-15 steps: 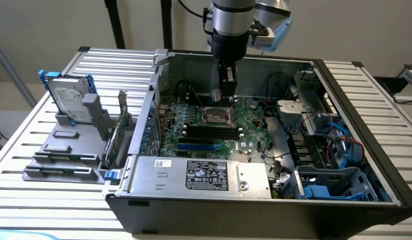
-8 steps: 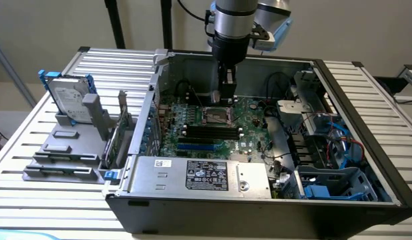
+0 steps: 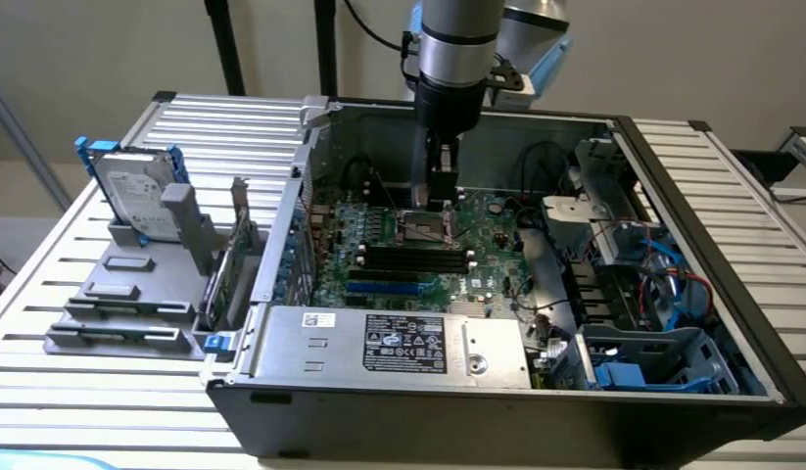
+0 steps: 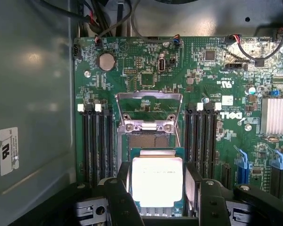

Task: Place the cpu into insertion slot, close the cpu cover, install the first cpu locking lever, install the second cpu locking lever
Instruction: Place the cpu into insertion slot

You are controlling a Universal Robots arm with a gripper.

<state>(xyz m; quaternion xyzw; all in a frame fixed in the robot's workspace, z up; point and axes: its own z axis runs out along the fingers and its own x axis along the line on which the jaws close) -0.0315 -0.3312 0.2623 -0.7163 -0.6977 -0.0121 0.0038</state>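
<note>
1. Just over the slot (image 4: pixel 148 140), the cpu (image 4: pixel 156 183) lies flat, metal top up, edges square to the socket; I cannot tell if it is seated.
2. The fingers (image 4: pixel 193 186) clamp two opposite sides of it.
3. The gripper (image 3: pixel 438 201) points straight down into the case (image 3: pixel 507 421), with the arm (image 3: pixel 455 39) vertical.
4. Beyond the slot, the cover (image 4: pixel 148 97) stands raised, between memory slots (image 4: pixel 96 141).

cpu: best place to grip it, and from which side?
By two opposite side edges, coming straight down from above. The cpu is a thin flat square lying level, silvery top up, so only its edges offer parallel faces. The gripper has it that way now, fingers on either edge, above the insertion slot, with the cpu cover raised clear.
</note>
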